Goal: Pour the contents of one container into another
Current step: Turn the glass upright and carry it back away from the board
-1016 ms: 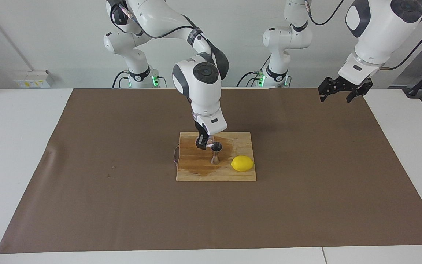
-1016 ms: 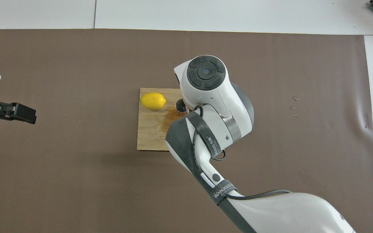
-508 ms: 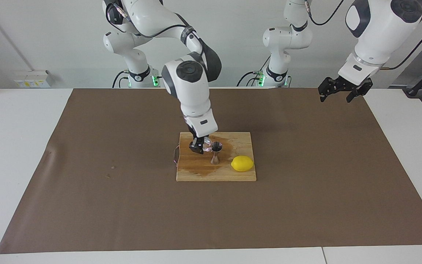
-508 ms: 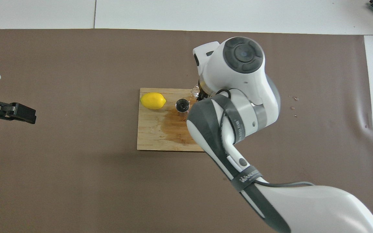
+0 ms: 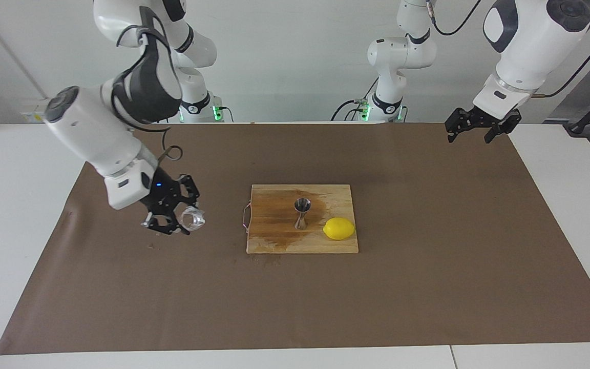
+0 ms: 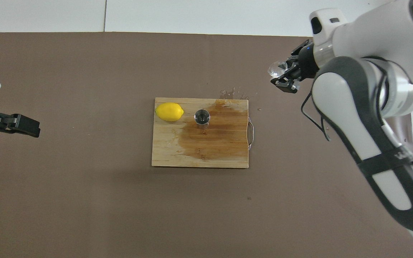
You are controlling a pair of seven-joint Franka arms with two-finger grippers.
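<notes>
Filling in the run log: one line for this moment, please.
right gripper: shut on glass cup, over mat | jigger: upright on wet cutting board, beside lemon | left gripper: open, waiting

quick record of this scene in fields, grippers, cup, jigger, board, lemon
right gripper: shut on the glass cup, up over the brown mat, off the board toward the right arm's end
left gripper: open, empty, waiting at its own end
jigger: upright on the cutting board
lemon: on the board beside the jigger
board: large wet stain
</notes>
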